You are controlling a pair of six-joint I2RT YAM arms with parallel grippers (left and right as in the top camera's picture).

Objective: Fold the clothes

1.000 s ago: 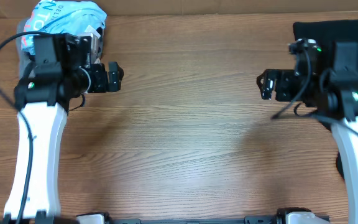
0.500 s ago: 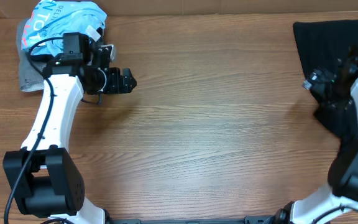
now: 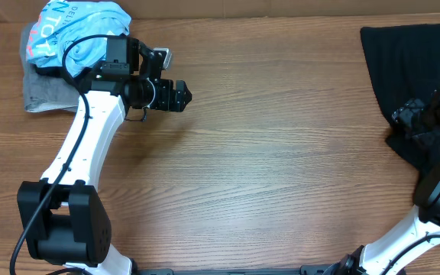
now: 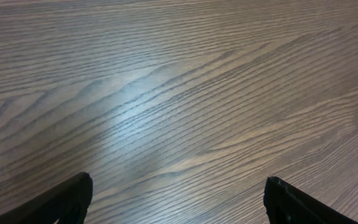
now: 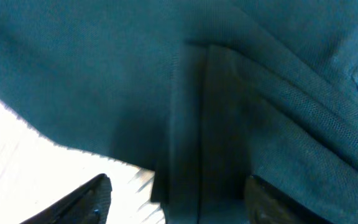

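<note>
Since half a second ago my left claw (image 3: 183, 95) has slid further toward the frame's centre. My right claw (image 3: 400, 118) has drawn back toward the right edge and a little lower, so it is now over the cloth.

The black shirt (image 3: 407, 57) lies in the upper right corner of the overhead frame, on the desk (image 3: 281, 168), and runs off the right edge. I can't give its full long axis. The part I see stretches from the top edge downward, its left border slanting down and to the right and narrowing to a bunched tip under my right claw.

On the right wrist view the right claw (image 5: 179, 186) is spread, one finger (image 5: 95, 194) at lower left and the other at lower right. A raised fold of the shirt (image 5: 73, 74) runs straight down the frame between them. I can't tell whether the tips touch the fabric. The cloth is a fine weave, rumpled, with creases fanning out at upper right.

The left claw (image 4: 178, 186) is spread wide too, over bare wood grain and holding nothing.

At upper left, well apart from the shirt, a light blue garment (image 3: 79, 19) sits crumpled on top of a grey garment (image 3: 43, 93). My left arm (image 3: 90, 145) crosses just beside them.
</note>
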